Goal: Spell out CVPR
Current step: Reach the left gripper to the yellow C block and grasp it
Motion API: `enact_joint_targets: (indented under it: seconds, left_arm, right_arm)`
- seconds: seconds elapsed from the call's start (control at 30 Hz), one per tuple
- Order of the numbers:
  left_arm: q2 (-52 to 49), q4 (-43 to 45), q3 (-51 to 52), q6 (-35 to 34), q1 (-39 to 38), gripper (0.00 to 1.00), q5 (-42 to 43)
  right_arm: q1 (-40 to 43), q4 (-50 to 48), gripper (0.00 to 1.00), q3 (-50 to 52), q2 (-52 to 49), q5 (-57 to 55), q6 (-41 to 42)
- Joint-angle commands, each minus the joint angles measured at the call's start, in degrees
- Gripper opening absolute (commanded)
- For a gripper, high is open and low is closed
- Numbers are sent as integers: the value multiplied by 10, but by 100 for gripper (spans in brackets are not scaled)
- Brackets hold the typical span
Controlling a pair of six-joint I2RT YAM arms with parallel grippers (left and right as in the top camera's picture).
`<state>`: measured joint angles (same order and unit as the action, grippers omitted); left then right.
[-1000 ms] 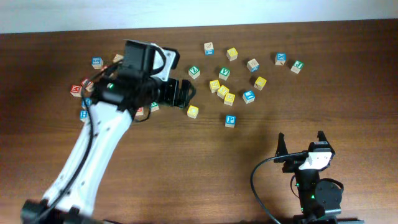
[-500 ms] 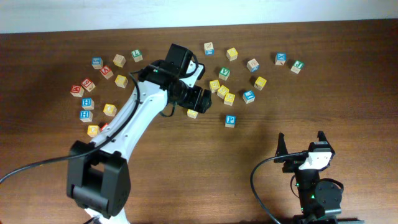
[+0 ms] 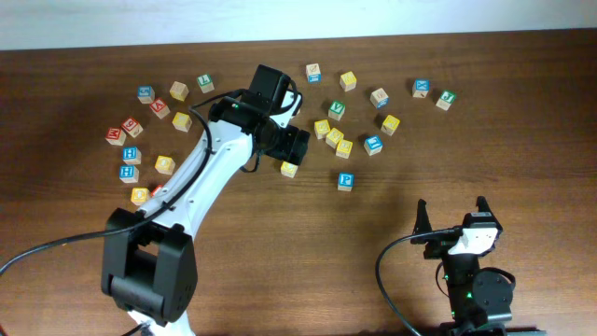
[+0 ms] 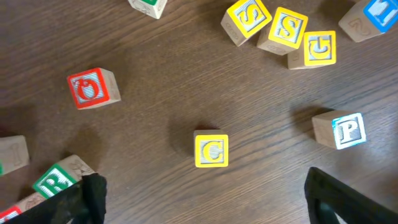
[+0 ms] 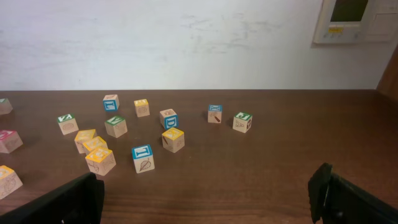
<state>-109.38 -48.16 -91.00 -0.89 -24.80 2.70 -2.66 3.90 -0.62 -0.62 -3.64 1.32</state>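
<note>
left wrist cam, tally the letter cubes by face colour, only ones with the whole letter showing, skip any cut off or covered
yellow: 4 (C cube, G cube, two S cubes)
red: 1 (O cube)
blue: 1 (P cube)
green: 1 (R cube)
total: 7

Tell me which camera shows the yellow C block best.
The left wrist view: the yellow C block lies near centre, letter facing the camera and readable. Overhead shows it only as a tiny yellow cube, letter unreadable. In the right wrist view I cannot pick it out.
</note>
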Motion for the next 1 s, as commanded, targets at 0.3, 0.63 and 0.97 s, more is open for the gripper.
enact_joint_targets:
  seconds: [0.3,0.63,0.97]
  left_arm:
    - [-97,40,-9,5,-31,88,-15]
    - [-134,50,-9,4,-45,83,-92]
    - [-136,50,-9,-2,-44,70,-92]
  right_arm:
    - [4,4,98,3,4,-7,0]
    - [4,4,98,3,4,-7,0]
    - [4,4,98,3,4,-7,0]
